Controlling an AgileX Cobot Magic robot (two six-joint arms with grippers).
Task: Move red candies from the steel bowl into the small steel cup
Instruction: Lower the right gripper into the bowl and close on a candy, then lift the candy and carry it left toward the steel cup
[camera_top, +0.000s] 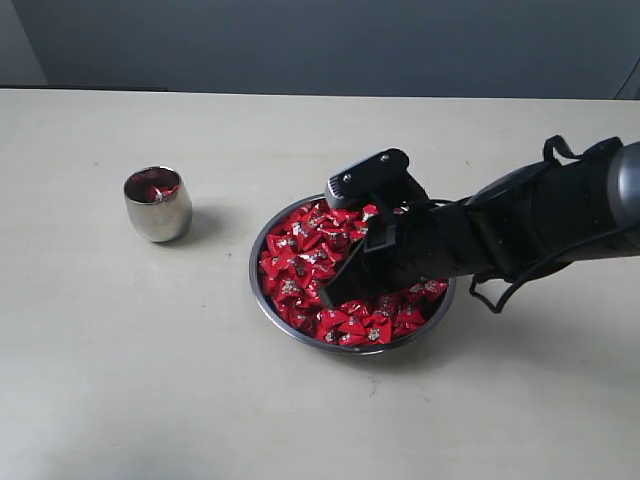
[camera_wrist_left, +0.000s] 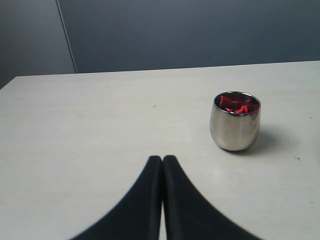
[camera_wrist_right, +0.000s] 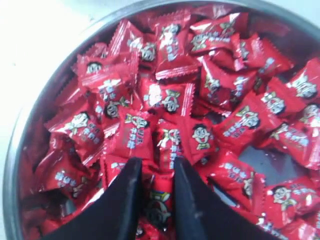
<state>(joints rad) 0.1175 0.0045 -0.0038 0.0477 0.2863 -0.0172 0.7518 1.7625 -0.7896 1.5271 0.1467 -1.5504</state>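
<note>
The wide steel bowl (camera_top: 253, 283) sits right of the table's middle, heaped with red candies (camera_top: 296, 258). My right gripper (camera_top: 337, 290) reaches down into the pile from the right. In the right wrist view its black fingers (camera_wrist_right: 156, 162) are shut on one red candy (camera_wrist_right: 160, 197), wedged between them among the other candies (camera_wrist_right: 170, 100) in the bowl. The small steel cup (camera_top: 157, 205) stands upright to the left of the bowl, with red candies (camera_wrist_left: 238, 104) inside it. My left gripper (camera_wrist_left: 162, 159) is shut and empty, hovering over bare table short of the cup (camera_wrist_left: 235, 127).
The pale tabletop (camera_top: 120, 360) stretches around the bowl and cup. A dark grey wall (camera_top: 320, 40) runs behind the table's far edge. The right arm (camera_top: 540, 220) with its cables stretches over the table on the right.
</note>
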